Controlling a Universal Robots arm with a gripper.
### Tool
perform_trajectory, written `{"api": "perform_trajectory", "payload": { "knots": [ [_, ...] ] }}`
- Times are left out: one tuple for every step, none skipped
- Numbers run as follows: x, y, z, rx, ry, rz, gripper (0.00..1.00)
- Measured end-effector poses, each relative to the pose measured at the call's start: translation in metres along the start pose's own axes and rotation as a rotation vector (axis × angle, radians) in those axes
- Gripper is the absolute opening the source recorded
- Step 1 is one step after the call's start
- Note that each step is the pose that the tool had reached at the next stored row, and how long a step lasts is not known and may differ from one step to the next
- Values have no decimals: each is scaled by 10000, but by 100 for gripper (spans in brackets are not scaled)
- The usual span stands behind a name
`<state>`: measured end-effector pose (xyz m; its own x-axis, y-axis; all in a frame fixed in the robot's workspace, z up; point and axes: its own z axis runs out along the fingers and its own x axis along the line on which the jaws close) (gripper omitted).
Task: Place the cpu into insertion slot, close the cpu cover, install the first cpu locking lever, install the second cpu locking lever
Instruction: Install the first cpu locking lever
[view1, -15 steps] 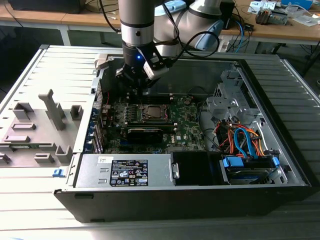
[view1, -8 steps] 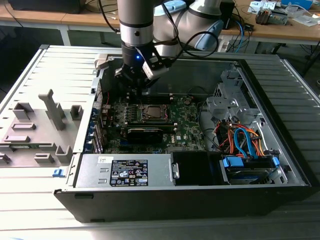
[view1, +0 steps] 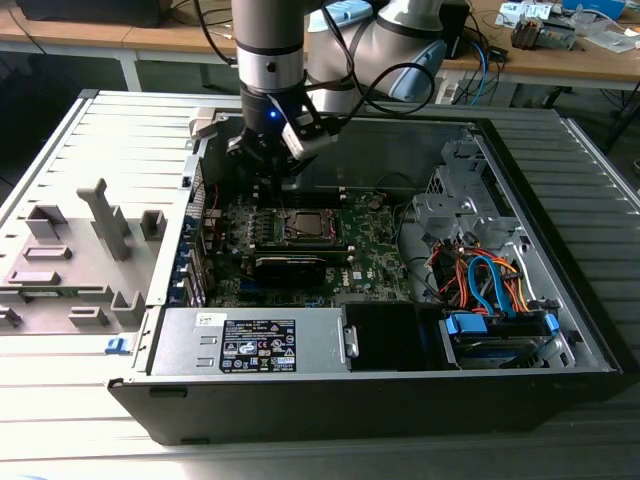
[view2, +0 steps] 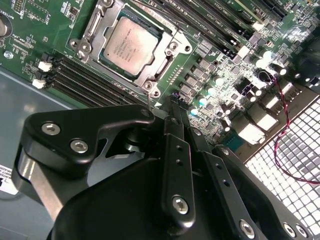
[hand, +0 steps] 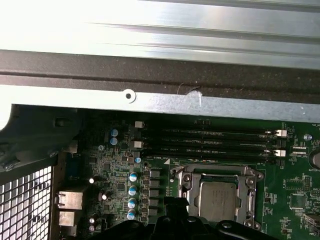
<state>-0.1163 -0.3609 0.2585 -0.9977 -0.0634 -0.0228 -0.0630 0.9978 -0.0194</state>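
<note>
Cpu (view2: 129, 46) sits seated in the insertion slot (view2: 170, 48), cpu cover (view2: 150, 75) framing it (thin, springy metal, I judge); my tool (view2: 172, 107) hovers just beside, fingers apparently pinched together, empty.

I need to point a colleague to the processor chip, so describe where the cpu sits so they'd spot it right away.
Find the green motherboard inside the open computer case. Near its middle, below the end effector in the exterior view, sits the silver-rimmed insertion slot. The cpu is the flat square in that slot; its plain silvery-grey metal top sets it apart from the long black memory slots alongside.
</note>
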Motion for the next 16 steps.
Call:
{"api": "perform_trajectory", "payload": {
  "knots": [
    [2, 0, 0, 0, 0, 0, 11],
    [5, 0, 0, 0, 0, 0, 11],
    [10, 1, 0, -1, -1, 0, 11],
    [14, 1, 0, 0, 0, 0, 11],
    [17, 1, 0, 0, 0, 0, 11],
    [20, 1, 0, 0, 0, 0, 11],
    [25, 2, 0, 0, 0, 0, 11],
    [28, 2, -1, 0, 0, 0, 11],
    [31, 2, 0, 0, 0, 0, 11],
    [33, 2, 0, 0, 0, -1, 11],
    [35, 2, -1, 0, 0, 0, 11],
    [38, 2, -1, 0, 0, 0, 11],
    [41, 3, -1, 0, 0, 1, 11],
    [43, 3, -1, 0, 0, 0, 11],
    [45, 3, -1, 0, 0, 0, 11],
    [51, 3, -1, 1, 0, 1, 11]
  ]
}}
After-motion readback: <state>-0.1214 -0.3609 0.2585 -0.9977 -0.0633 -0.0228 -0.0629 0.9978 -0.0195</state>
